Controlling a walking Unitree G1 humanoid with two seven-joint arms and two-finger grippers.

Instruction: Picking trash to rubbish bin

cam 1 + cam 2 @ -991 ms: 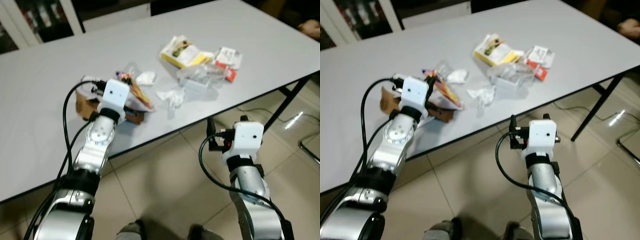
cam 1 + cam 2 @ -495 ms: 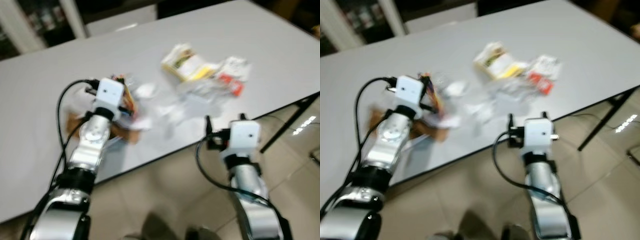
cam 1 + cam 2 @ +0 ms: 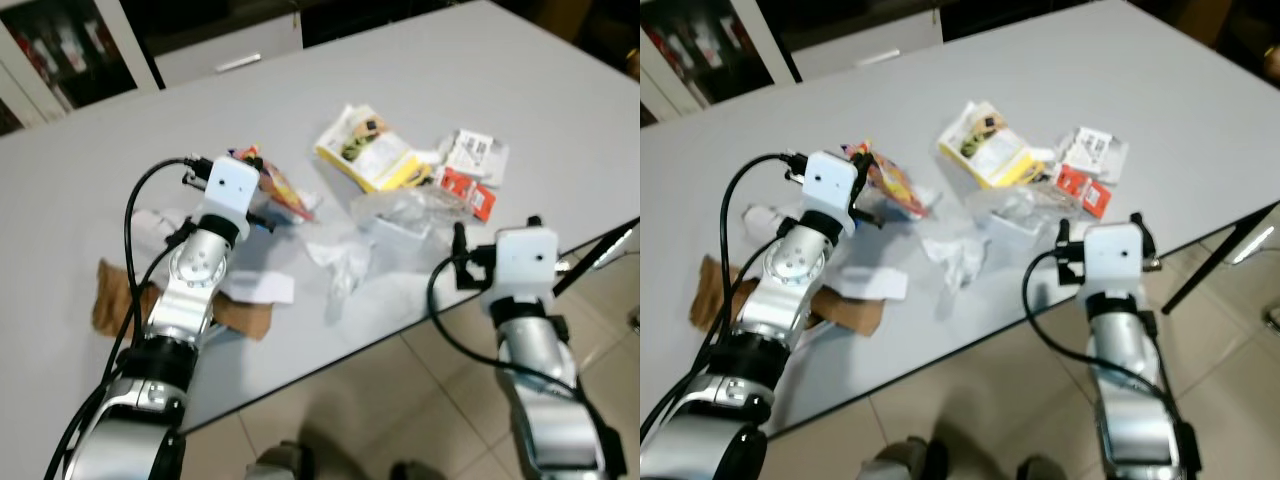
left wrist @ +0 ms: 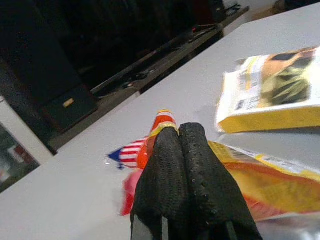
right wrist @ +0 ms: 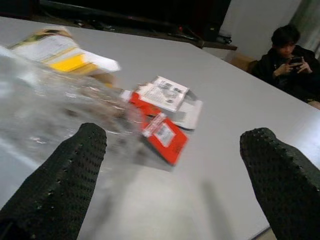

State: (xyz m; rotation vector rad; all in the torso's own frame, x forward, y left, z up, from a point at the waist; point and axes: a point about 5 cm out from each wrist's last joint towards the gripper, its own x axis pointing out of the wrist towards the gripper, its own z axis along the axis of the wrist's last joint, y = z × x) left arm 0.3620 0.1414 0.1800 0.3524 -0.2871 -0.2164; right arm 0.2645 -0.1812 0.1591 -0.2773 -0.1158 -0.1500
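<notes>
My left gripper point(image 4: 179, 134) is shut on a colourful orange, yellow and red snack wrapper point(image 4: 260, 187), held just over the grey table point(image 3: 120, 190). In the head views the wrapper point(image 3: 278, 188) sticks out beside the left wrist. My right gripper point(image 5: 170, 150) is open at the table's near edge point(image 3: 497, 232), facing a clear plastic bag point(image 5: 45, 105) and red-and-white packets point(image 5: 162, 132). A yellow packet point(image 3: 368, 150), the plastic bag point(image 3: 405, 208) and a crumpled white tissue point(image 3: 340, 258) lie mid-table.
Brown torn paper point(image 3: 112, 300) and a white slip point(image 3: 258, 288) lie near my left arm. A black table leg point(image 3: 595, 258) stands at the right, tiled floor point(image 3: 400, 400) below. A seated person point(image 5: 287, 55) is beyond the table's far end.
The camera has shifted. My left gripper carried the wrapper away from the brown paper, farther over the table. My right gripper moved from over the floor to the table's near edge.
</notes>
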